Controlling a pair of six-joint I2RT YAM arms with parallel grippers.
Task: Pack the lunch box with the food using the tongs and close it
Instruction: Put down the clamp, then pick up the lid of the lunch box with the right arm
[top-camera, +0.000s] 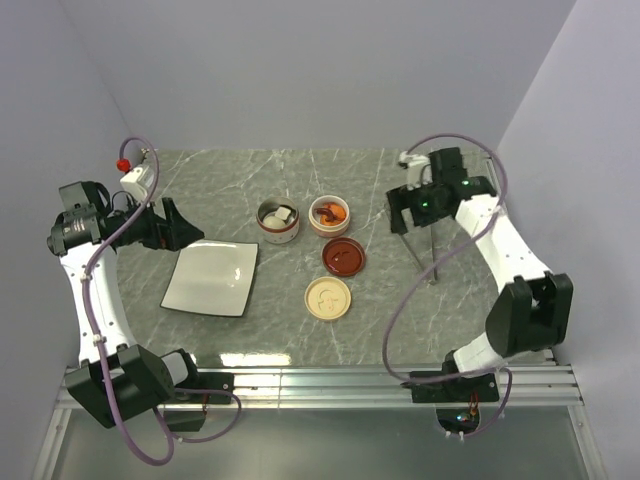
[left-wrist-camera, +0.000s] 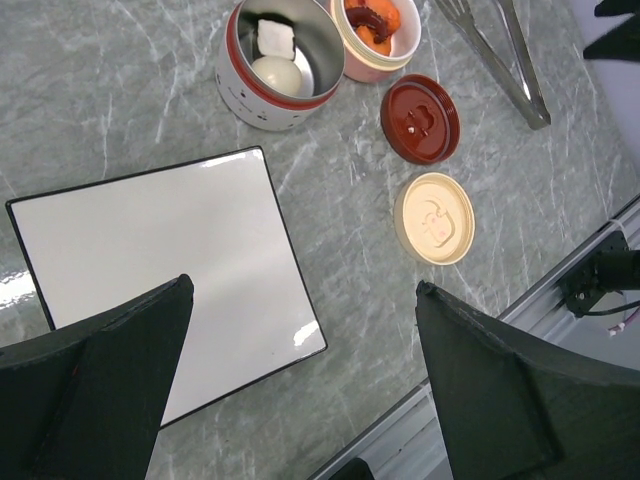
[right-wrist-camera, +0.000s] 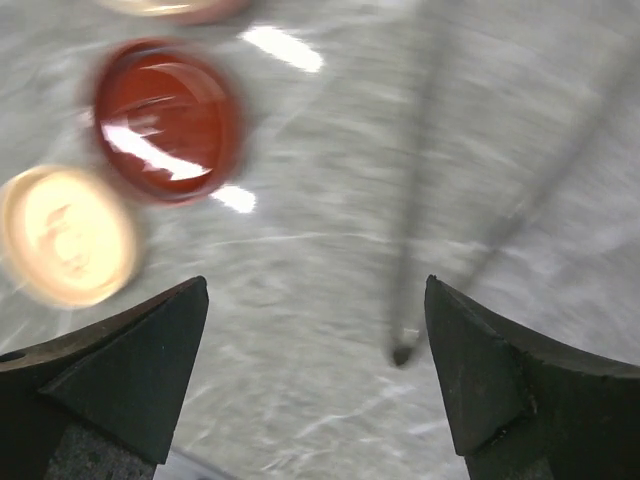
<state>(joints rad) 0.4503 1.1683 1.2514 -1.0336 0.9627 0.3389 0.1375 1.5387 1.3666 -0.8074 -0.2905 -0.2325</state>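
Note:
The lunch box is two open round tubs: a white and red one holding a white egg-like ball and a white piece, and a pink one holding orange fried bits. Their lids lie on the table, one red and one cream. The silver tongs lie flat on the table at the right. My right gripper hovers open over the tongs' far end, holding nothing. In the blurred right wrist view the tongs lie between the fingers. My left gripper is open above the plate's left side.
A white square plate with no food on it lies left of the tubs, under my left gripper. The metal rail runs along the table's near edge. Grey walls close in the back and both sides.

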